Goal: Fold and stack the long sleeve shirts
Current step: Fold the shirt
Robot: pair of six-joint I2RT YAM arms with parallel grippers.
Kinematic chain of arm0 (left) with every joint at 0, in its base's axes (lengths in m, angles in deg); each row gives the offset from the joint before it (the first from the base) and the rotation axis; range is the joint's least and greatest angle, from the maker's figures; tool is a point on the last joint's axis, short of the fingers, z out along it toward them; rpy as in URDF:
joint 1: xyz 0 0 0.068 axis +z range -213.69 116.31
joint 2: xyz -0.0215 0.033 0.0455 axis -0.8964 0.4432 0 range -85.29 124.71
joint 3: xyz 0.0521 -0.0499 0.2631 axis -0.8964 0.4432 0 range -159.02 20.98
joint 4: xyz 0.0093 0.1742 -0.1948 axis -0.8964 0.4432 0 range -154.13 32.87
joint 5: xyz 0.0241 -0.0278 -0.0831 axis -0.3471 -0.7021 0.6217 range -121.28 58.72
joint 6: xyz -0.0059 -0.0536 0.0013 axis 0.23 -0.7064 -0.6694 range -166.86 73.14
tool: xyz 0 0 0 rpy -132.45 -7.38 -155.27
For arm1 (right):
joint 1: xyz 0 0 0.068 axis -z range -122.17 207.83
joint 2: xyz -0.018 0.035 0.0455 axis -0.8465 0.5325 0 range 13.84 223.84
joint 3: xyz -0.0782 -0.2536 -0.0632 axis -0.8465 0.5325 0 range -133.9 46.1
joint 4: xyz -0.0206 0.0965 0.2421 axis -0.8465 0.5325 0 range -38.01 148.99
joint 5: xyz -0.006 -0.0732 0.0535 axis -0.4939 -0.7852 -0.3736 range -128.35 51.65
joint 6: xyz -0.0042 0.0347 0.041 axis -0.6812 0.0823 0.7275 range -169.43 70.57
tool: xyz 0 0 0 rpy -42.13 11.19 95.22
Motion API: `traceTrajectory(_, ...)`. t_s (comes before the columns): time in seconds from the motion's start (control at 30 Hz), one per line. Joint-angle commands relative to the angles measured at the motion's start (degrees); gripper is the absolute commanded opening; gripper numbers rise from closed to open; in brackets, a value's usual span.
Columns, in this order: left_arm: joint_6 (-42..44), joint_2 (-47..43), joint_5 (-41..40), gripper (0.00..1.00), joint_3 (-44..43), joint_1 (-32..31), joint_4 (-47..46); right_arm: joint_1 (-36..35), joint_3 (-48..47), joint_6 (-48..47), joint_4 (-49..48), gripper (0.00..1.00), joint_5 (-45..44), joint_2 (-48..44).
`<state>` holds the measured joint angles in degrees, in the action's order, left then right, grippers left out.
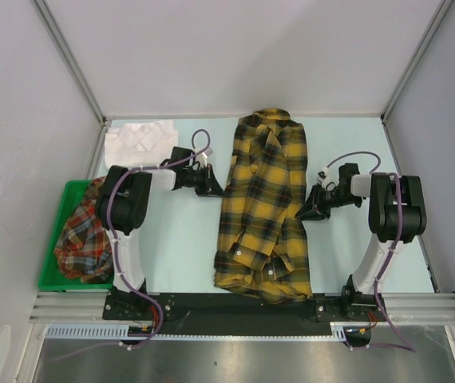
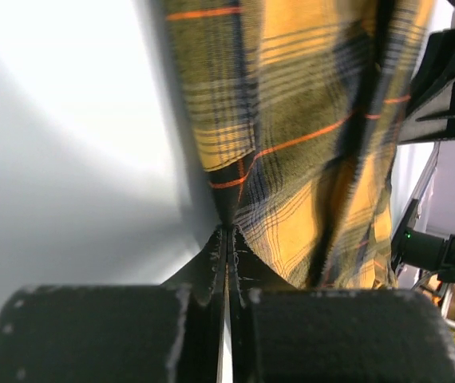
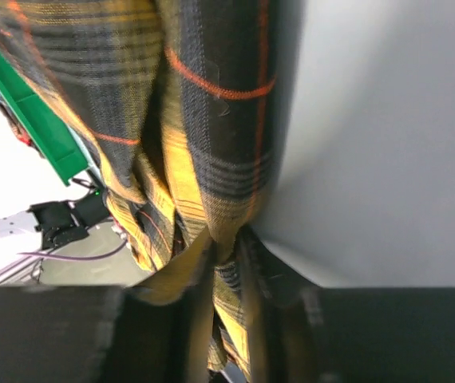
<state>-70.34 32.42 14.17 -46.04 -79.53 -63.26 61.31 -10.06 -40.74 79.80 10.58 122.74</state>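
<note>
left gripper (image 1: 215,190) pinching yellow shirt (image 1: 263,207) at 9 o'clock edge | right gripper (image 1: 303,211) pinching 3 o'clock edge | white shirt (image 1: 136,140) lying at 10 o'clock | red shirt (image 1: 84,235) sitting in bin (image 1: 52,275)

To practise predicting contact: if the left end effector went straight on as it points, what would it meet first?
The yellow plaid shirt: the left end effector touches its edge, apparently pinching it.

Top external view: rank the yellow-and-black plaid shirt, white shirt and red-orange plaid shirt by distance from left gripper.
1. Yellow-and-black plaid shirt, pinched in the left gripper.
2. White shirt, far-left corner.
3. Red-orange plaid shirt, in the green plastic bin.
</note>
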Motion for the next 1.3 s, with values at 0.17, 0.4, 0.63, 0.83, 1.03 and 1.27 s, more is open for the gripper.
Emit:
traceTrajectory(0.17,3.0,-4.4,-0.5,0.0,4.4,5.2,2.1,-6.6,-1.8,7.8,-10.1,0.16,-1.8,5.7)
traceTrajectory(0.4,5.8,-6.6,0.2,0.21,5.3,7.1,4.4,-6.5,-3.5,5.5,-7.8,0.27,-1.4,5.1)
traceTrajectory(0.63,23.3,-19.1,5.9,0.61,3.0,7.3,19.3,-0.9,-8.0,-14.6,11.3,0.71,1.7,-10.2)
traceTrajectory(0.83,67.4,-35.0,4.6,0.66,6.7,2.2,45.7,-5.9,-1.2,-62.8,24.9,0.88,-4.5,-31.8)
traceTrajectory(1.03,89.7,-52.1,-2.6,0.71,24.7,-13.6,44.8,-19.0,19.6,-90.0,23.3,0.91,-6.7,-58.4)
traceTrajectory(1.27,80.4,-57.0,-8.4,0.77,33.5,-32.7,33.8,-37.8,24.9,-94.8,30.7,0.82,-8.3,-59.9)
